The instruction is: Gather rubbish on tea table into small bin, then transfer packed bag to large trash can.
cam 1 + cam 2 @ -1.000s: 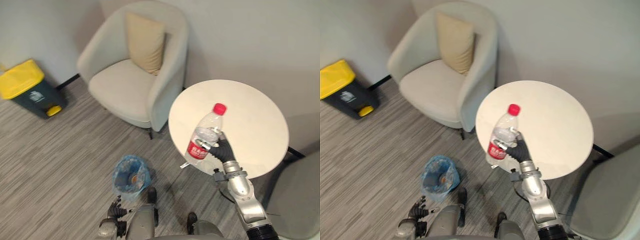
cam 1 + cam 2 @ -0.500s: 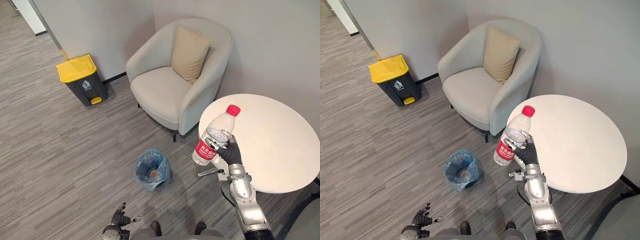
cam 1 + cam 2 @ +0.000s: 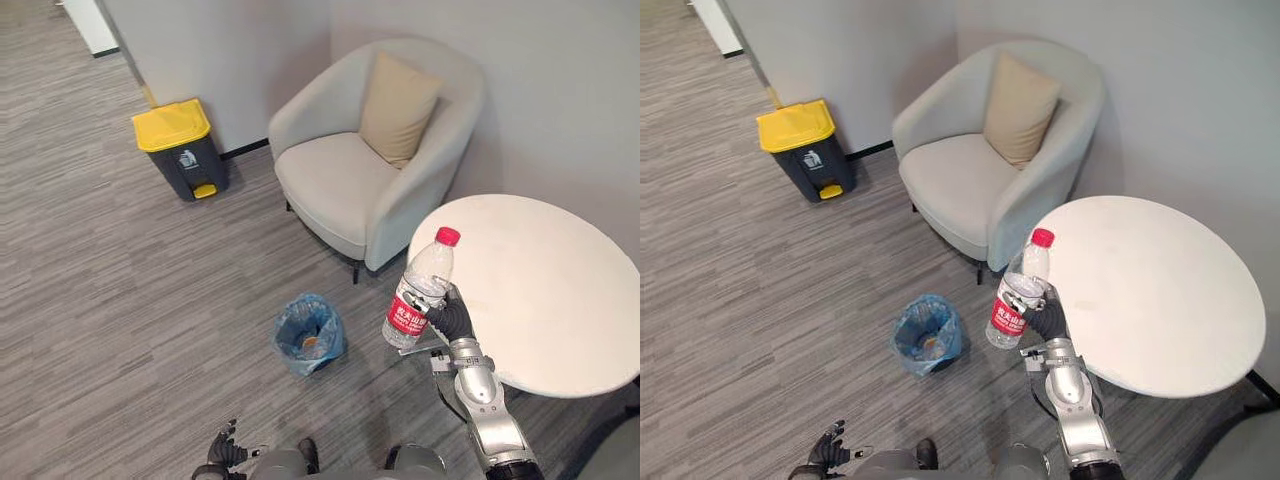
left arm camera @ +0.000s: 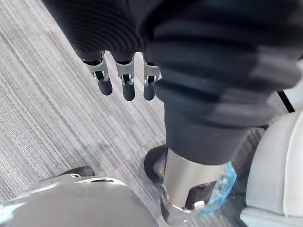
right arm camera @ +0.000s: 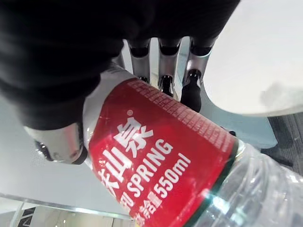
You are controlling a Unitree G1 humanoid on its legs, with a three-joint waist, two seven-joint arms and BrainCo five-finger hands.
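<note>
My right hand (image 3: 452,322) is shut on a clear plastic bottle (image 3: 419,288) with a red cap and red label, held upright in the air at the left edge of the round white tea table (image 3: 560,290). The right wrist view has the fingers (image 5: 191,90) curled round the bottle's red label (image 5: 156,153). The small bin (image 3: 309,334) with a blue bag stands on the floor left of the bottle, some rubbish inside. My left hand (image 3: 222,453) hangs low at the bottom edge, fingers (image 4: 125,82) straight and holding nothing. The large trash can (image 3: 183,148), dark with a yellow lid, stands by the far wall.
A light grey armchair (image 3: 375,170) with a tan cushion (image 3: 397,108) stands behind the tea table, between it and the large can. Grey striped carpet (image 3: 120,300) spreads across the left. A wall runs behind the chair.
The camera has swung, so the whole scene shifted. The bottle stays in my right hand and has moved slightly off the table's edge toward the small bin.
</note>
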